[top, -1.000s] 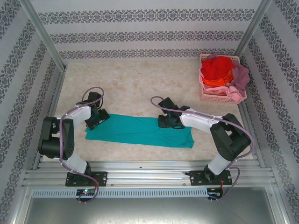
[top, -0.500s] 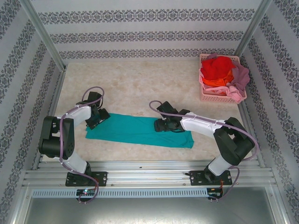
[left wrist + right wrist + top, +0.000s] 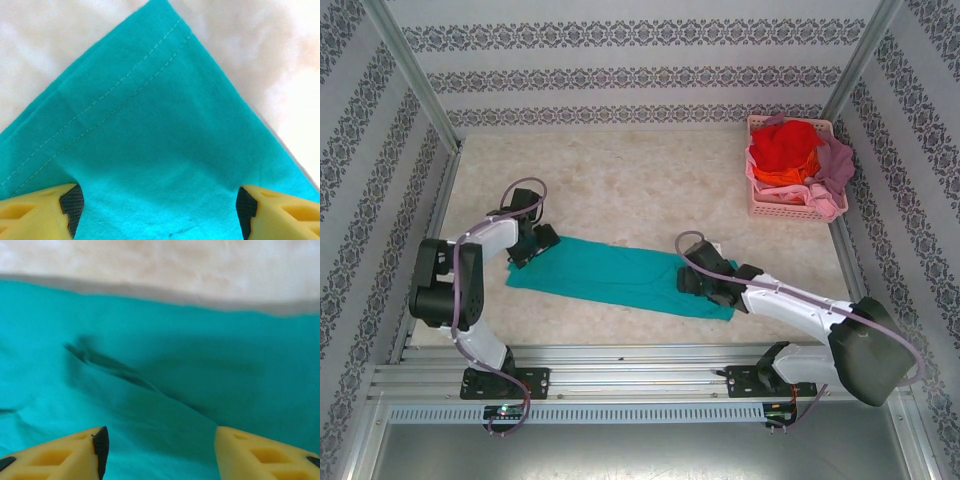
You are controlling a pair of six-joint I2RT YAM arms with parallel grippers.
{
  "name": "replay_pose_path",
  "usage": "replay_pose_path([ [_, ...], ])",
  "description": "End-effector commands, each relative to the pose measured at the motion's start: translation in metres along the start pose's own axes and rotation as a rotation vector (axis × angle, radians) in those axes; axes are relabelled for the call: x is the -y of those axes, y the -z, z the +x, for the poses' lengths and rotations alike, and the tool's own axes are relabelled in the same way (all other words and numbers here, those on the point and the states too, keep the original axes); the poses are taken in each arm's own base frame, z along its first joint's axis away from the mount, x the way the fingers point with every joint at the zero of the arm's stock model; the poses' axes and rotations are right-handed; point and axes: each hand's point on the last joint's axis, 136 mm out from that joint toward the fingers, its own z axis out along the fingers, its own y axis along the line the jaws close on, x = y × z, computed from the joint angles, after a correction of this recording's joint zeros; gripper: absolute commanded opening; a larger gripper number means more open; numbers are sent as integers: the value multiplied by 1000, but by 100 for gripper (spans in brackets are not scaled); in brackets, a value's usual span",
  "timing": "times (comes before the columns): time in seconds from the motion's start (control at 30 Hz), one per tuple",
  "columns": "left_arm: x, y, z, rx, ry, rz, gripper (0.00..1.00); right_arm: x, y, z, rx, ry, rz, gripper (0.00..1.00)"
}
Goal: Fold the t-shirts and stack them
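- Pos. of teal shirt (image 3: 620,278): flat on the near part of the table (image 3: 620,180), folded to a long strip between both arms. Prob. staged for a cross fold.
- State, left gripper (image 3: 157,205): jaws apart over the left hem corner, nothing pinched.
- State, right gripper (image 3: 157,440): jaws apart above the right end, cloth loose beneath.
- Far right: other shirts (image 3: 785,150) (red, orange, pink) heaped in basket (image 3: 775,208).
- Surface pale, marbled; patterned walls (image 3: 620,75) on three sides.

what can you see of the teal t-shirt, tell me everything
The teal t-shirt is soft cloth laid out as a long flat strip on the table, with a double-stitched hem at its left corner and a diagonal crease near the right end. The left gripper stands open over that corner, the right gripper open over the creased end; contact is unclear.
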Motion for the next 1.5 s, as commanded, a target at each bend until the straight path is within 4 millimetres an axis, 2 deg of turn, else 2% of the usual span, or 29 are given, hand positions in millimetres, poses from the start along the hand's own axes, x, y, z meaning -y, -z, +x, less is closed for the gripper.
replay_pose_path([
  [0.0, -2, -25, 13, -71, -41, -30, 81, 5, -7, 8, -7, -92, -5, 48],
  [0.1, -14, -32, 26, -108, -40, -61, 81, 7, -15, 4, -28, -78, 21, 47],
  [0.2, -29, -26, 40, -119, -29, -83, 81, 11, -28, -17, -22, -69, 63, 47],
  [0.3, -38, -14, 64, -140, 6, -67, 81, 11, -47, -48, -20, -92, 81, 46],
  [0.4, -43, -3, 91, -152, 15, -61, 81, 0, -71, -85, -28, -78, 71, 47],
  [0.5, -45, 3, 123, -183, 22, -50, 80, -17, -98, -127, -11, -38, 70, 48],
  [0.57, -45, 8, 141, -193, 32, -46, 80, -35, -118, -155, -13, -33, 37, 50],
  [0.7, -41, 17, 165, -189, 49, -17, 80, -70, -146, -205, 22, -29, -22, 50],
  [0.83, -18, 23, 183, -202, 31, 56, 79, -114, -168, -246, 36, -47, -143, 52],
  [0.93, 9, 22, 196, -233, -23, 99, 78, -143, -179, -264, 29, -87, -253, 54],
  [1.03, 28, 17, 205, -256, -70, 106, 78, -160, -181, -277, 42, -98, -318, 56],
  [1.1, 34, 16, 204, -247, -82, 109, 79, -162, -174, -288, 66, -85, -327, 57],
  [1.23, 32, 29, 186, -173, -129, 62, 82, -157, -136, -315, 128, -64, -355, 59],
  [1.37, 26, 53, 162, -80, -196, 15, 87, -144, -90, -326, 212, -49, -352, 65],
  [1.47, 27, 70, 139, -13, -237, 3, 91, -115, -76, -308, 241, -88, -292, 69],
])
